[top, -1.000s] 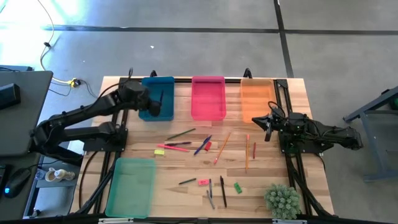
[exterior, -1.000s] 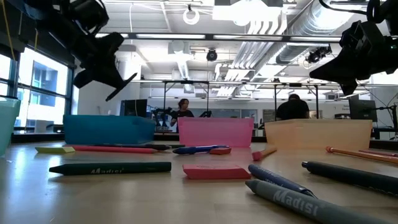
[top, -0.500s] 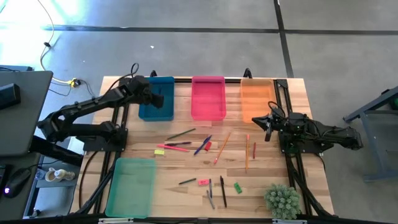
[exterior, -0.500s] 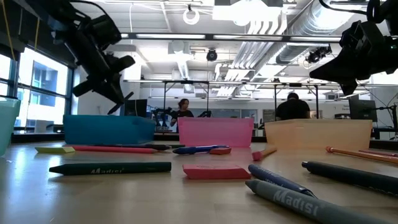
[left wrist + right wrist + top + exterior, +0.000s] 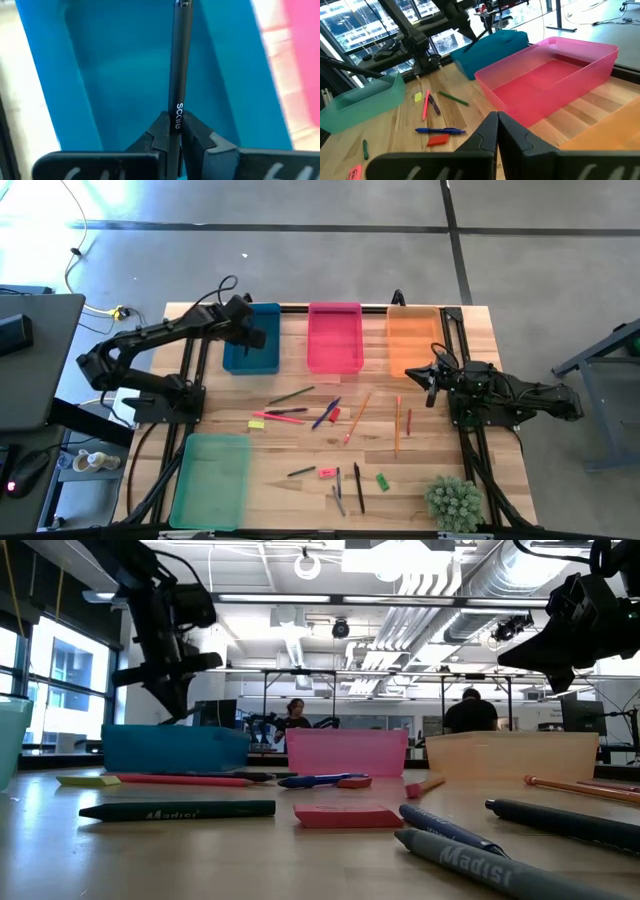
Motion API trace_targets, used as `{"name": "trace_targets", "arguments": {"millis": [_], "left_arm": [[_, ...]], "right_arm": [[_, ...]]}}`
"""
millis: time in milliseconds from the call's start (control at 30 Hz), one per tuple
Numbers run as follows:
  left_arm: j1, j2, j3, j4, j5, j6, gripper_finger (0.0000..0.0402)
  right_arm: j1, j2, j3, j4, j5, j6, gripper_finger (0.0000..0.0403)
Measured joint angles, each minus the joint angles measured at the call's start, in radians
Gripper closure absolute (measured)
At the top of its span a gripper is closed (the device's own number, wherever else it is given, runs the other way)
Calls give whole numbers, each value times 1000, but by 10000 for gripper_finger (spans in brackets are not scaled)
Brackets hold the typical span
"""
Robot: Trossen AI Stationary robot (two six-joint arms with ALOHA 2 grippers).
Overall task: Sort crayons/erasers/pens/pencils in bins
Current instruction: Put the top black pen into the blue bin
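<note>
Left wrist view is showing the left gripper pinching a black pen lengthwise over the blue bin, presumably aiming it for release inside, while the right gripper is waiting with fingers together beside the orange bin.

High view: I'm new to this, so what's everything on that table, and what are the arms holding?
bins: four; blue, pink, orange along the far edge, light green at the near left.
erasers: four; yellow, red, pink, green; loose on the table.
pencils, pens, crayons: about a dozen, mixed colours, scattered mid-table.
plant: one, green, near right corner.
left tool: shut on a black pen above the blue bin.
right tool: shut, empty, beside the orange bin.
</note>
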Motion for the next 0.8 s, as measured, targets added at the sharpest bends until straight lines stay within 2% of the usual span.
{"name": "trace_targets", "arguments": {"millis": [300,433,567,800], "left_arm": [[0,87,0,-15,19,-35,389],[5,106,0,-17,21,-44,385],[17,113,0,-17,22,-54,367],[45,113,0,-17,19,-51,326]], "right_arm": [[0,0,0,1,18,1,403],[0,0,0,1,36,85,403],[0,0,0,1,37,175,403],[0,0,0,2,37,187,403]]}}
